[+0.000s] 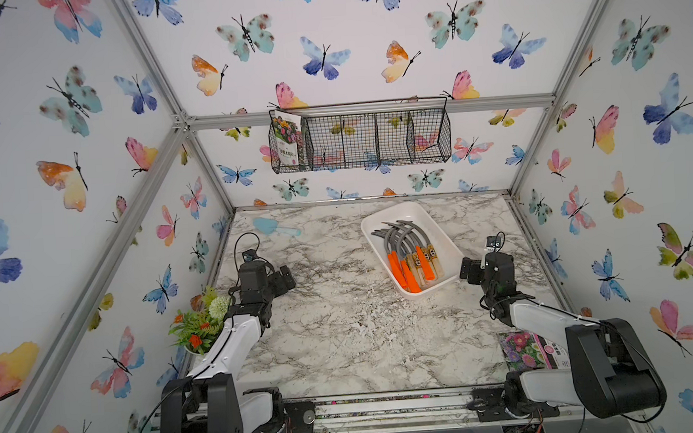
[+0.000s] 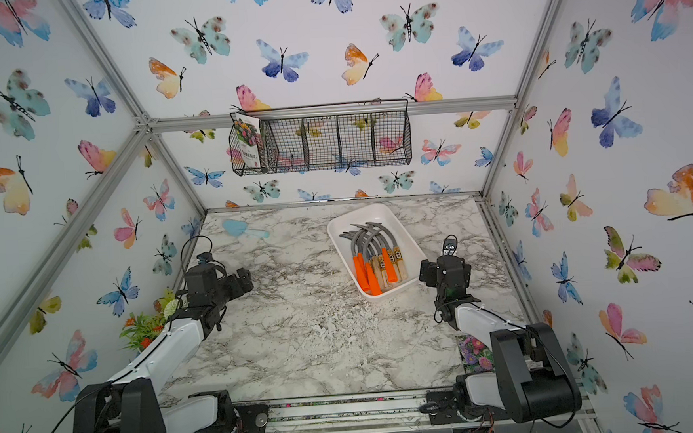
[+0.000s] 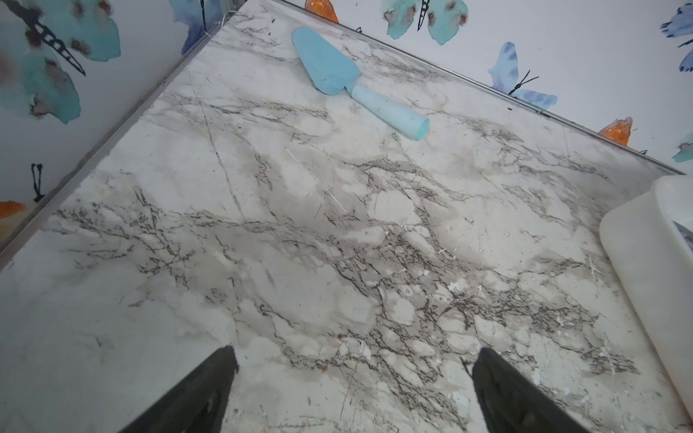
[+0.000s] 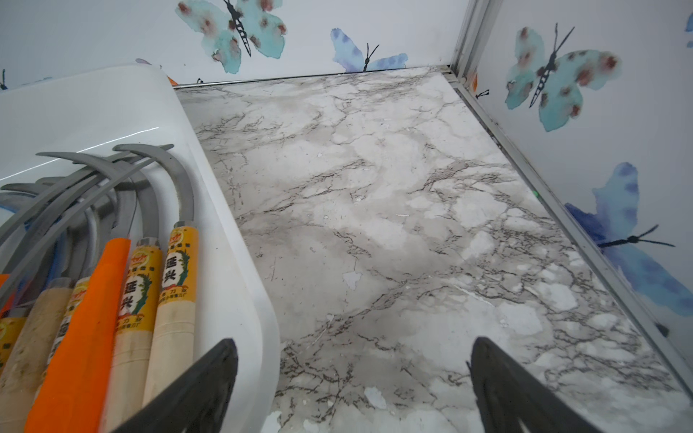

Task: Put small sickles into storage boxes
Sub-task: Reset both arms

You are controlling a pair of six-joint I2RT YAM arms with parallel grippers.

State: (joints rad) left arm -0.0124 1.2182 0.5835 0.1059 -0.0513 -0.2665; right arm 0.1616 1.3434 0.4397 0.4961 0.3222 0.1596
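Right of centre in both top views, the sickles [image 1: 409,259] lie in the white tray [image 1: 412,213]; stiff, likely light, sharp-bladed, best gripped by handles. Left gripper [image 3: 356,352] and right gripper [image 4: 354,343] gape empty.

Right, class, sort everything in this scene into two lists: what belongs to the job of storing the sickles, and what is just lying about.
Belongs to the job:
small sickles, lying in the tray
white storage tray

Just lying about:
light blue trowel
black wire basket
seed packet in that basket
flower packet on the table
small flowering plant
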